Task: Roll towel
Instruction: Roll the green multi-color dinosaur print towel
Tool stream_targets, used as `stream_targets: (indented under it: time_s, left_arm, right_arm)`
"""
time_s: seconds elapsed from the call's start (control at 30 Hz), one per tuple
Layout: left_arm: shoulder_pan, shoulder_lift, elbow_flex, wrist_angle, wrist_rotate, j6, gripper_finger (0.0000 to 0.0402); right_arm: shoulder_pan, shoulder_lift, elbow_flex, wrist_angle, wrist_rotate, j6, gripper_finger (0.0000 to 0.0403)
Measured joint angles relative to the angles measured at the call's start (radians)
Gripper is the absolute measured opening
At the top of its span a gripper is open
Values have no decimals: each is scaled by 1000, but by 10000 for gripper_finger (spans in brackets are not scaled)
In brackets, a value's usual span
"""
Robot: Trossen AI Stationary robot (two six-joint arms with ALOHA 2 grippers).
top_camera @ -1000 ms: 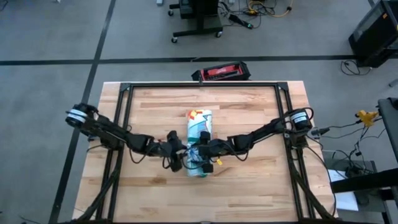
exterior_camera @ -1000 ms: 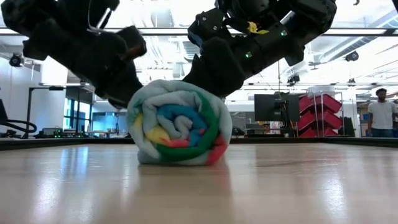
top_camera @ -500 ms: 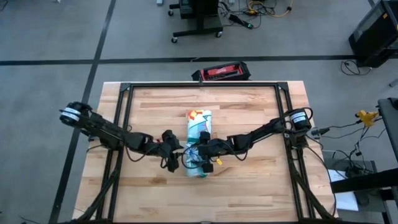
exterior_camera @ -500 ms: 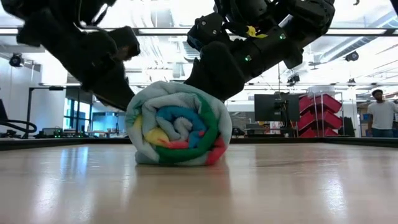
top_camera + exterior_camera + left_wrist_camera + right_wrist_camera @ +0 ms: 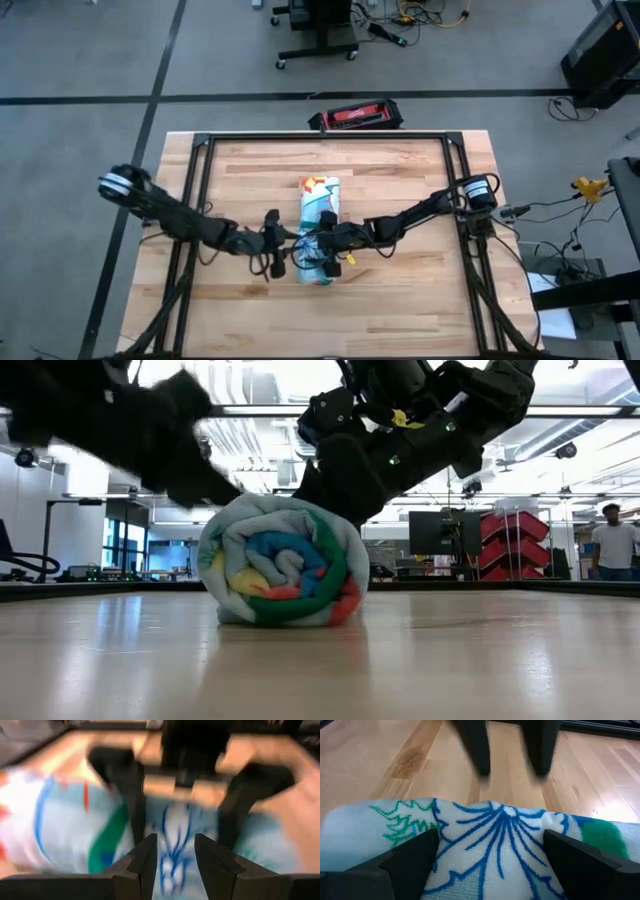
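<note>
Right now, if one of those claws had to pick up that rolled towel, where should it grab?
Probably around the middle of the towel, coming straight down from above with fingers straddling the roll's width. It lies as a long cylinder on the table, spiral ends exposed; pinching across the sides should keep the layers from unrolling.

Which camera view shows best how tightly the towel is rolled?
The low view: it looks at the end of the towel, where the coloured layers form a spiral. The high view shows only a narrow bundle on the table. The right wrist view shows its printed top between the right pincer's fingers; the left wrist view is blurred.
</note>
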Motion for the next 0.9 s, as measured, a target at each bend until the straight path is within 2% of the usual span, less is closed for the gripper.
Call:
stream_targets:
  time_s: [0.13, 0.27, 0.37, 0.53, 0.8, 0.9]
  left_arm:
    - [7, 139, -4, 95, -9, -45, 116]
    - [14, 199, -3, 104, -10, -88, 116]
    - [17, 207, -8, 73, 2, -88, 116]
    - [19, 203, -12, 70, 2, -88, 116]
    - [19, 189, -11, 79, -1, -88, 116]
    - [19, 142, -11, 72, 2, -84, 116]
  right_arm:
    - [0, -26, -2, -19, 24, -6, 348]
    - [6, -80, -4, -77, 59, -29, 348]
    - [24, -134, -4, -134, 111, -46, 348]
    - [69, -171, -10, -164, 100, -37, 348]
    - [99, -94, -14, -127, 52, -37, 348]
    - [94, -66, -13, -106, 50, -30, 348]
